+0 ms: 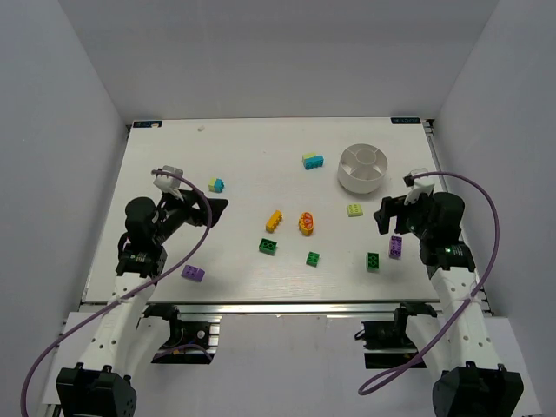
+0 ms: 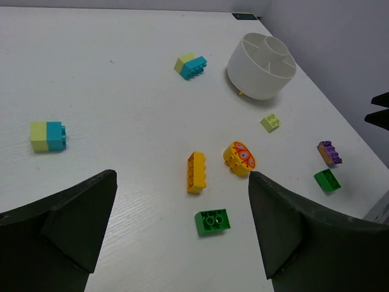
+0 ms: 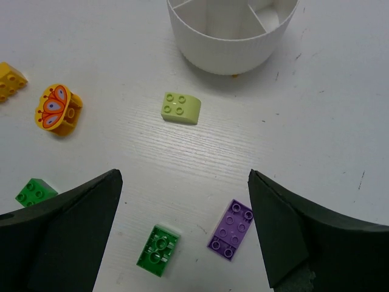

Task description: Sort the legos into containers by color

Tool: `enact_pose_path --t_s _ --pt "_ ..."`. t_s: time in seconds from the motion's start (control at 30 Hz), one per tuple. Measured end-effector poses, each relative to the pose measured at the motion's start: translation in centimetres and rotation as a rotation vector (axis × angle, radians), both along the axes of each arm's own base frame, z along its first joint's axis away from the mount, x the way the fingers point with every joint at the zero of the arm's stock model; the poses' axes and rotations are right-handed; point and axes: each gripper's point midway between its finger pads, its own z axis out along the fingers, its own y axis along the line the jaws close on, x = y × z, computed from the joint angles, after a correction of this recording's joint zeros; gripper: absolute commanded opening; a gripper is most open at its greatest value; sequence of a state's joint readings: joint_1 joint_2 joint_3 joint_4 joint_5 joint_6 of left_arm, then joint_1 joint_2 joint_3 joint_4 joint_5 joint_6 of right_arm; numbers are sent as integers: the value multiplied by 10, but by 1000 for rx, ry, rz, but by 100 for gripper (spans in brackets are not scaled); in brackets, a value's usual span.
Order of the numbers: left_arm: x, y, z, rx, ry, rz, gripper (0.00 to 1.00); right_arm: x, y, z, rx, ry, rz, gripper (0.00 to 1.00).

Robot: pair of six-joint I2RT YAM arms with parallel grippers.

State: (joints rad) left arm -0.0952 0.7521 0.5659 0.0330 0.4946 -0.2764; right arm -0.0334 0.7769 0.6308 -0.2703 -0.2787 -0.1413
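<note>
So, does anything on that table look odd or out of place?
One piece stands out: the rounded orange brick with a butterfly picture, mid-table beside the plain orange brick, seems tipped on its side, printed face up. The other bricks are just scattered around; nothing looks spilled or broken.

Smooth glossy plastic legos (image 3: 180,108); white satin plastic bowl (image 3: 231,48); matt white table (image 3: 316,121), faint wood-grain texture.

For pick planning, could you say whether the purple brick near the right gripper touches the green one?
No, bare table shows between the purple brick and green brick.
</note>
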Motion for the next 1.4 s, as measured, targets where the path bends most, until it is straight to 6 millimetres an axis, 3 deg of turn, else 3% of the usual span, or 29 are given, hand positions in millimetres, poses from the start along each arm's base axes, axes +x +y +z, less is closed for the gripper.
enact_pose_path --t_s 0.13,0.23,0.37,0.4,0.43,0.5,0.57,0.6,0.7,0.73,0.77,0.8,0.83,0.9,1.13,1.3,1.4 --pt "-3 -9 3 -36 10 -45 98 -3 5 7 7 -28 35 89" --pt "-3 -21 -4 -53 45 -100 88 -6 12 7 1 -33 92 89" --pt "-3 -42 -29 -60 162 -187 47 -15 28 3 -10 -51 232 89" --pt "-3 -48 -37 -59 201 -205 32 -20 33 -1 -18 -58 282 89" --pt "-4 -55 -43 -59 239 -226 28 -25 37 -7 -25 -58 326 89" --pt "-8 -70 -55 -49 301 -269 32 -34 44 -18 -30 -43 396 89" --pt "-14 -84 -63 -30 345 -300 50 -39 48 -20 -26 -36 426 89" --pt "-17 -92 -67 -21 375 -305 53 -39 48 -19 -25 -42 424 85" --pt "-20 -112 -73 19 447 -300 69 -37 47 -14 -17 -55 403 8" --pt "-18 -119 -76 47 474 -282 73 -35 45 -12 -26 -64 390 7" --pt "-16 -124 -79 77 497 -260 77 -33 42 -11 -25 -62 361 9" --pt "-11 -129 -81 105 507 -236 80 -30 38 -11 -28 -59 329 16" --pt "-6 -134 -84 136 515 -208 82 -27 34 -11 -30 -56 303 32" --pt "2 -139 -93 205 534 -152 83 -24 29 -11 -34 -50 257 39" --pt "39 -160 -133 514 541 -28 80 -18 19 -14 -46 -34 195 46" --pt "61 -163 -162 703 572 7 66 -17 17 -13 -53 -35 182 46" --pt "73 -165 -170 779 600 14 63 -17 16 -13 -56 -35 178 46"
